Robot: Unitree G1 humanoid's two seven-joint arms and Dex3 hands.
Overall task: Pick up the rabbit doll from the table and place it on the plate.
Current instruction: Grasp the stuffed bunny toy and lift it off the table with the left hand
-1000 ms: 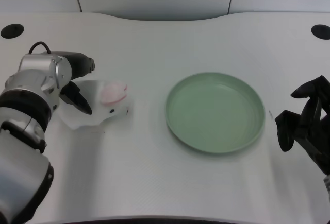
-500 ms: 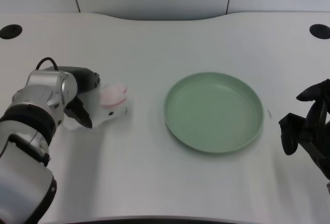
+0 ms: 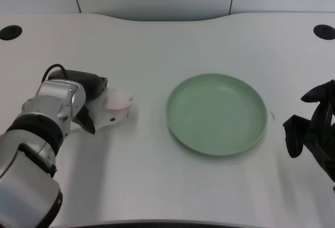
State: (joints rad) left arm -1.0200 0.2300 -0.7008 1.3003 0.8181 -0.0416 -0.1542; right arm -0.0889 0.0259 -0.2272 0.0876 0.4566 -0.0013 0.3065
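At the left of the frame, the left hand (image 3: 86, 102) holds its dark fingers (image 3: 87, 122) open at the white-and-pink rabbit doll (image 3: 113, 110), low over the white desk (image 3: 157, 55). Right of centre, well apart from the doll, sits the green plate (image 3: 215, 147). The right hand (image 3: 311, 128) hangs at the right edge.

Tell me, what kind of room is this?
Probably a robot test bench or lab: a bare white table with cable holes, holding only a green plate and a rabbit doll at the left hand.
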